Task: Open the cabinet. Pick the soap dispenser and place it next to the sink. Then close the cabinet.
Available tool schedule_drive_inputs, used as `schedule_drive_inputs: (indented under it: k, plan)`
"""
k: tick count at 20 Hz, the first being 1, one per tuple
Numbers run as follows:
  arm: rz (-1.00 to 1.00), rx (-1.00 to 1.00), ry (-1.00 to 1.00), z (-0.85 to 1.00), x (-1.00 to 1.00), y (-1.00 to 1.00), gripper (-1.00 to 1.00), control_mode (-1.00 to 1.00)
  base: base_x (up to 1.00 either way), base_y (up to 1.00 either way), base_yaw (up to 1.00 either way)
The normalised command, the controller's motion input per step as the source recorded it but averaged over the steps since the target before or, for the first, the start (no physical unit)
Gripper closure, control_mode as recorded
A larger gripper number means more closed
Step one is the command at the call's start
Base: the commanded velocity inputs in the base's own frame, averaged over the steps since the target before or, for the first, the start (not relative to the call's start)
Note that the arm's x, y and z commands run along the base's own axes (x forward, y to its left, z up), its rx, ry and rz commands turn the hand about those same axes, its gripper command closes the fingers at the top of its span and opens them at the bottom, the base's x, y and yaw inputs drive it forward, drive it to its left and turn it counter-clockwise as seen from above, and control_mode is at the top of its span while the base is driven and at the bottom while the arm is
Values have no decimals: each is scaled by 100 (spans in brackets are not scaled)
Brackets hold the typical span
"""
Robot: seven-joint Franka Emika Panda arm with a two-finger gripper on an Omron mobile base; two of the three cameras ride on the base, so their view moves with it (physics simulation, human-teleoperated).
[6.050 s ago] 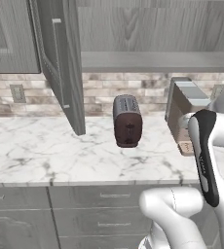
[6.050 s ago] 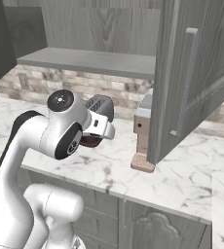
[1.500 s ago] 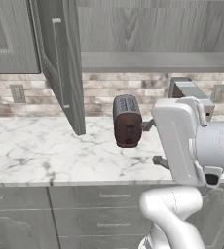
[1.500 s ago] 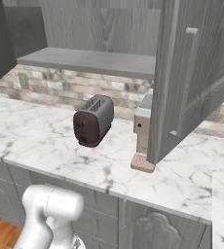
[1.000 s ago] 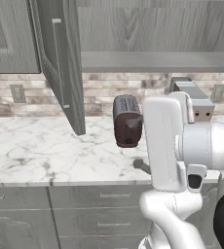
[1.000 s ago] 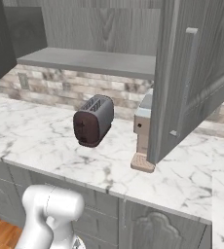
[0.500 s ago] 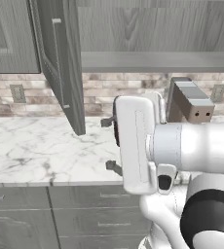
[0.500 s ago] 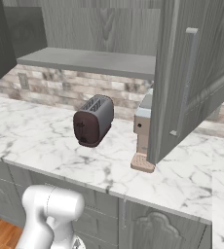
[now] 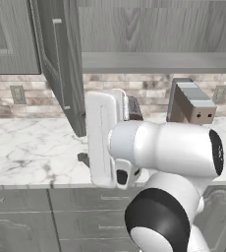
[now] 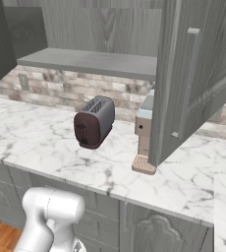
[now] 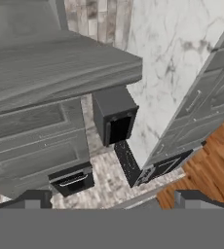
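**Cabinet stands open as arm moves to close the left door**

The cabinet [image 9: 134,29] hangs above the worktop [image 10: 46,142], its left door [image 9: 61,64] and right door [image 10: 183,83] both swung wide and its one grey shelf [image 10: 90,61] exposed. The gripper [image 11: 112,198] holds nothing, its tips spread far apart, and it looks sideways along the cupboard fronts from low before the worktop.

Closing the cabinet looks to be the step in hand. Done well, it means bringing the hand round to the outer side of the left door and pushing it shut.

On the worktop stand one dark toaster [image 10: 94,122] and one grey-and-tan block [image 10: 144,133]; whether that block is the soap dispenser cannot be told. Two wall sockets [image 9: 17,93] flank the brick backsplash.
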Motion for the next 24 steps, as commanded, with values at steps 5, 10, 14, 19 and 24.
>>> schedule_drive_inputs:
  k: [5,10,14,19,24]
  plan:
    - [-17,0,0,15,21,30,-100,-100,0,0,0]
    - [-25,0,0,15,16,31,-100,-100,0,0,0]
    - [-23,0,0,21,1,23,-100,-100,0,0,0]
    - [-15,0,-2,8,2,4,-100,-100,0,0,0]
    - [0,0,-21,0,12,0,-100,-100,0,0,0]
